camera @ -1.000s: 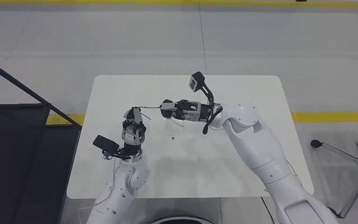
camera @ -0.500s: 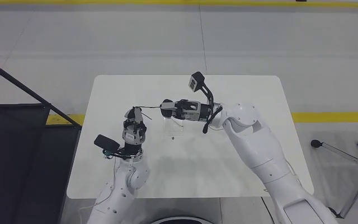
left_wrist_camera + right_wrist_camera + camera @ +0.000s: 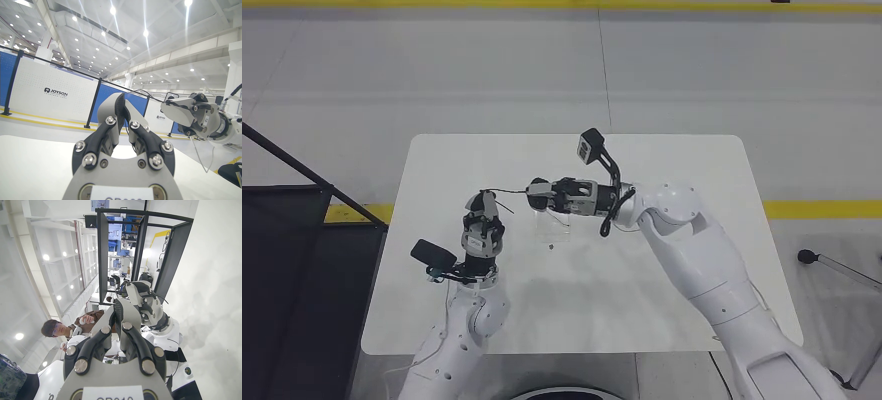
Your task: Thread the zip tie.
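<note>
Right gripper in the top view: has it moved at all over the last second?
Yes, slightly. Against the table, the right gripper has edged toward the left gripper, both shut on the zip tie.

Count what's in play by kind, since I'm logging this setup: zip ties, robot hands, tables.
zip tie: 1
robot hands: 2, the left hand and the right hand, each shut on the zip tie
table: 1
Total: 4
</note>
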